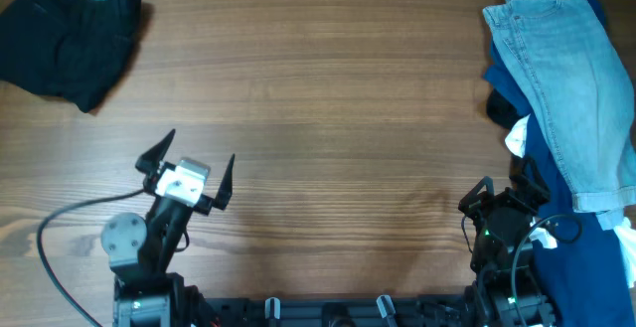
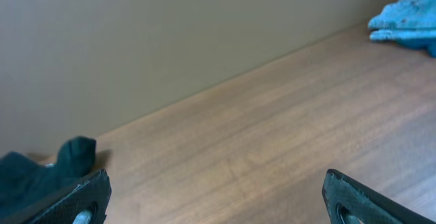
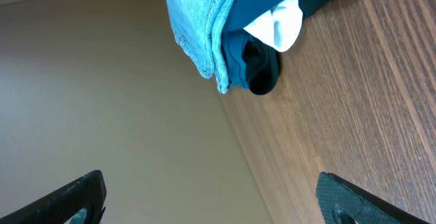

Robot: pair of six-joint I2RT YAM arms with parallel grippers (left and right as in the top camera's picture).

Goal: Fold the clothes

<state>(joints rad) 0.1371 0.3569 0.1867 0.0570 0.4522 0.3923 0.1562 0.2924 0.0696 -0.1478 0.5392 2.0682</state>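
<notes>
On the wooden table, light blue jeans lie over dark blue fabric at the right edge. The black garment sits folded in the far left corner, well apart from both arms. The left gripper and right gripper have their fingers spread wide and hold nothing.

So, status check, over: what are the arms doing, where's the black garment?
Left gripper open, empty. Right gripper open, empty. Black garment folded at far-left corner, untouched. Jeans heaped far right, out of the way.
</notes>
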